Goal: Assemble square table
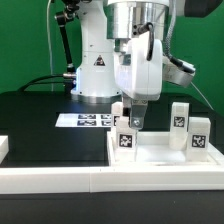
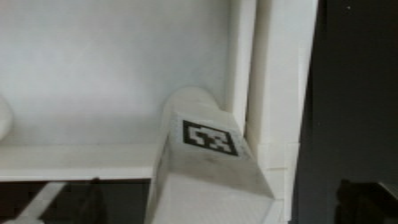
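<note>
Smooth white plastic tabletop (image 1: 160, 160) and tagged legs (image 1: 180, 116) with a matt sheen, on a matt black surface (image 1: 40, 120); beside them, a glossy white arm casing (image 1: 140, 70).

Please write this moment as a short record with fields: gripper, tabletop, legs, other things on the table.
gripper: gripper open, low over the tabletop, holding nothing
tabletop: white square tabletop flat on the black table, at the exterior view's right
legs: tagged legs upright on the tabletop; one close to the fingers
leg in wrist view: tagged leg beside the raised rim
other: marker board behind, near the robot base
</note>
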